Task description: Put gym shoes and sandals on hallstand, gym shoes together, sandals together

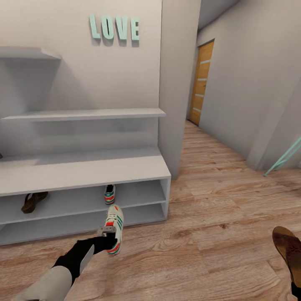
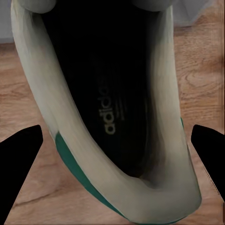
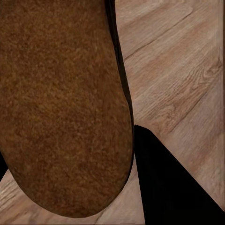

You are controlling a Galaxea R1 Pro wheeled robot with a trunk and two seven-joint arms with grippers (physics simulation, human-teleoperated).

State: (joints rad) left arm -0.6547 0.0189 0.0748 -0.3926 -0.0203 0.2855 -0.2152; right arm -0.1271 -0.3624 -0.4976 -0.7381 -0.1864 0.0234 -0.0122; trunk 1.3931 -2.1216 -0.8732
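Two gym shoes: one clamped in left gripper, toe toward hallstand, just short of lower shelves, long axis square to shelf front; second gym shoe already on upper low shelf, directly ahead. Two sandals: one shelved well apart, other gripped by right gripper fingers over corridor floor.

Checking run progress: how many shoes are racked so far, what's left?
Two racked: one sandal and one gym shoe on the hallstand upper open shelf, apart. In hand: left gripper holds the second gym shoe; right gripper's sandal sits low at the right. Left: shelve both beside their mates.
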